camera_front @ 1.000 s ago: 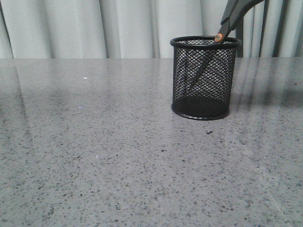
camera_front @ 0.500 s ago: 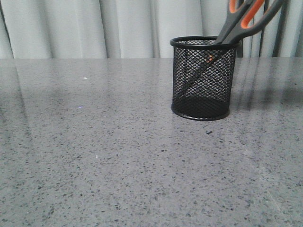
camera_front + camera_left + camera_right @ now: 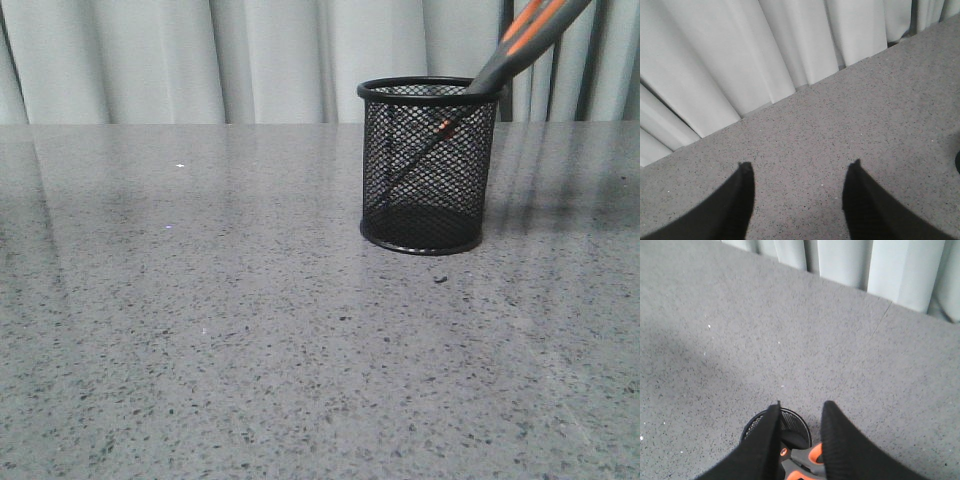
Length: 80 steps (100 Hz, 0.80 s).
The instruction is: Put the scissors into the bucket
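Scissors (image 3: 520, 45) standing tilted in the bucket (image 3: 428, 165)

The blades slant down inside the black mesh cup while the grey and orange handles lean out over its rim, directly beneath the right gripper (image 3: 800, 412), whose fingers sit on either side of the handles; whether it grips them cannot be told. The left gripper (image 3: 799, 172) hangs spread and empty above bare table (image 3: 200, 330)

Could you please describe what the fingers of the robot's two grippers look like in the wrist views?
Both pairs are plain matte black, broad at the base and tapering to narrow, slightly curved tips. The left gripper and right gripper show no markings or cables; no arm links are visible.
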Each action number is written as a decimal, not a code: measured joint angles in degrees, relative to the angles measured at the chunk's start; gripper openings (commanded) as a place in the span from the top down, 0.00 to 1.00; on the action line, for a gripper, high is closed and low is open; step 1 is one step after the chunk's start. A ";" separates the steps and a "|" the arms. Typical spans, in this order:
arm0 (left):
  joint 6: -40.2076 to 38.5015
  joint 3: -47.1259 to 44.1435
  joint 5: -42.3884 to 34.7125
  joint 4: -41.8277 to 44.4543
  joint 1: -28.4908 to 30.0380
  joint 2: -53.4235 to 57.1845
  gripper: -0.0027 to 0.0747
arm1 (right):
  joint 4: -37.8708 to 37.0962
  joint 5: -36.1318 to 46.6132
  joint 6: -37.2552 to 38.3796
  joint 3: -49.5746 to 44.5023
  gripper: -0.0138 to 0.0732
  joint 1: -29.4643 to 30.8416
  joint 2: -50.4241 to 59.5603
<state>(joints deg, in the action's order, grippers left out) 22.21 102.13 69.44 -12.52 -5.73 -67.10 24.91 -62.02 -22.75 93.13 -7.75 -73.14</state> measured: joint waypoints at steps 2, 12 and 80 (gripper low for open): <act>0.00 0.00 0.00 0.00 0.00 0.00 0.83 | 0.00 0.11 0.00 0.00 0.83 0.00 0.27; 0.00 -0.45 -0.12 -0.39 0.00 0.00 0.99 | 0.55 2.31 0.00 -1.15 0.91 0.00 2.07; 0.44 -59.32 -48.85 -2.75 0.00 33.13 0.99 | 3.00 54.76 -1.09 -62.53 0.90 0.00 41.58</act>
<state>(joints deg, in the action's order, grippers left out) 22.66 42.81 20.59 -15.27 -5.73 -33.96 27.91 -7.26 -23.84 30.60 -7.75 -31.56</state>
